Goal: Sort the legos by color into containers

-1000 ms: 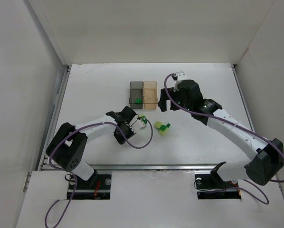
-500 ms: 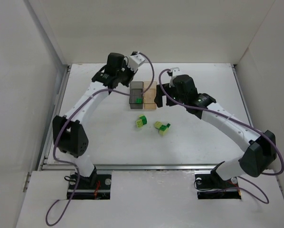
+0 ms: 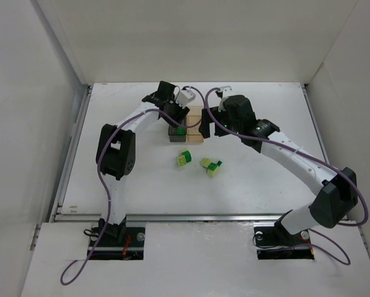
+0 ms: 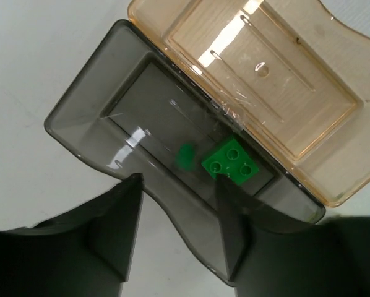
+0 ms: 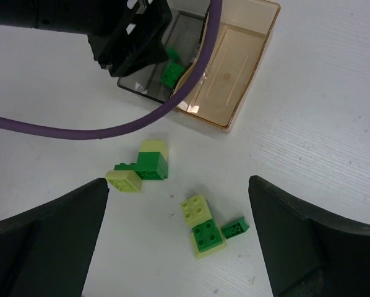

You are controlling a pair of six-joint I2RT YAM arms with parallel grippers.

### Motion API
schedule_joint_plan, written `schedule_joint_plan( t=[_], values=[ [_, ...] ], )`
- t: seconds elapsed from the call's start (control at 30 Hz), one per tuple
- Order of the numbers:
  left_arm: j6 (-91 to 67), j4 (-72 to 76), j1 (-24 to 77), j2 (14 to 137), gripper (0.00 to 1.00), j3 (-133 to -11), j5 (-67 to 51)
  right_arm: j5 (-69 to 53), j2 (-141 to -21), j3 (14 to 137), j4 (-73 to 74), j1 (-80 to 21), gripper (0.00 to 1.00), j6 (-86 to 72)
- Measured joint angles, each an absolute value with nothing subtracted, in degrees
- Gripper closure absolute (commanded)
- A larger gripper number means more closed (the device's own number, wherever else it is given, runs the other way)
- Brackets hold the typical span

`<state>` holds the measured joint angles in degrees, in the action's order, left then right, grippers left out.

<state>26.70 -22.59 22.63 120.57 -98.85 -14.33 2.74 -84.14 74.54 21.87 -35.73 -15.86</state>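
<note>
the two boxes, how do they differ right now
Colour: the grey box is dark and smoky, while the tan box is a clear amber. Contents: the grey box holds one green brick; the tan box holds nothing. Place: in the top view the grey box lies left of the tan box. Both are open-topped rectangles of like size, set long side against long side.

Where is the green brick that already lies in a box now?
In the left wrist view, the green brick lies inside the dark grey box, by the wall next to the tan box.
</note>
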Motion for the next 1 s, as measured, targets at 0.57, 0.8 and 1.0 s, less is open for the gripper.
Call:
schedule_joint_plan(
  t=[0.57,0.8,1.0],
  values=[
    [39.83,-34.13,23.77,99.09,0.05,-87.55,-27.35,1.3,-83.0,72.86,22.35,-35.73,0.0,-15.81],
    [47.31,-42.06,30.37,95.64,0.06,-75.26,-31.09,2.0,-78.91,69.23,23.11,-35.73,0.0,-15.84],
    [42.11,-40.36,31.88,97.91,0.06,-74.04,-31.05,3.25,-76.07,68.07,23.27,-35.7,0.0,-15.86]
  ],
)
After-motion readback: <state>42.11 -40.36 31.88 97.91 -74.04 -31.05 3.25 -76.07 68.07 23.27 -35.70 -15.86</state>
